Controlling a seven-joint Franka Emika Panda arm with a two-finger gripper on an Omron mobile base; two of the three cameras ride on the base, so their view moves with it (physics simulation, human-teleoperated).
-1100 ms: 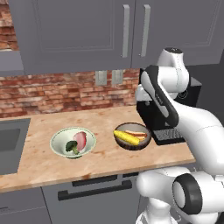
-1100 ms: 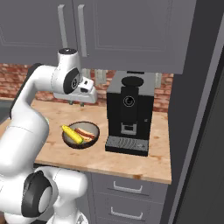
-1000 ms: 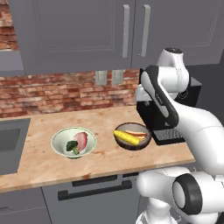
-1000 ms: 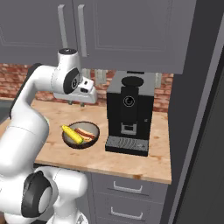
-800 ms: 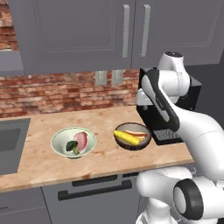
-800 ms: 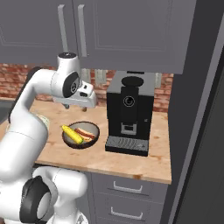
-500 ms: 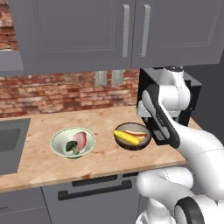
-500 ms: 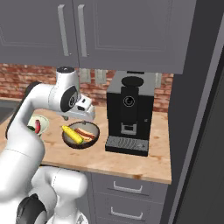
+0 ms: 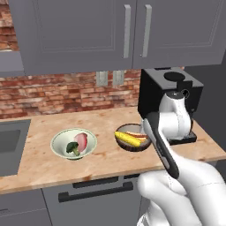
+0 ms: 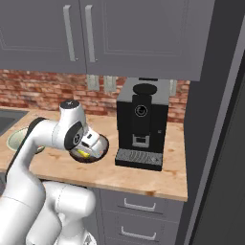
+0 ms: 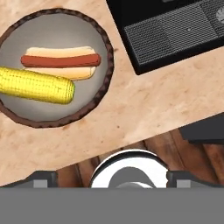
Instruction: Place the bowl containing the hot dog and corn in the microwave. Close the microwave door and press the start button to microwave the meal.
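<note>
The dark brown bowl [image 9: 132,143] rests on the wooden counter, just left of the coffee machine. In it the hot dog [image 11: 59,59] in its bun lies beside the yellow corn [image 11: 35,85]. My gripper [image 11: 113,178] hangs low over the counter's front edge, close to the bowl [image 11: 98,94] but off to one side of it. Its fingertips [image 11: 41,177] stand far apart with nothing between them, so it is open. In the right base view my wrist covers most of the bowl [image 10: 93,159]. The microwave and its door are out of view.
A black coffee machine [image 9: 167,99] with its drip tray [image 11: 175,33] stands right beside the bowl. A pale bowl [image 9: 73,144] with broccoli and pink meat sits further left. A sink [image 9: 11,145] lies at the far left. Grey cabinets [image 9: 123,35] hang overhead.
The arm has swung down from beside the coffee machine to just above the counter by the brown bowl. The gripper has opened wide. Bowls and camera have not moved.
</note>
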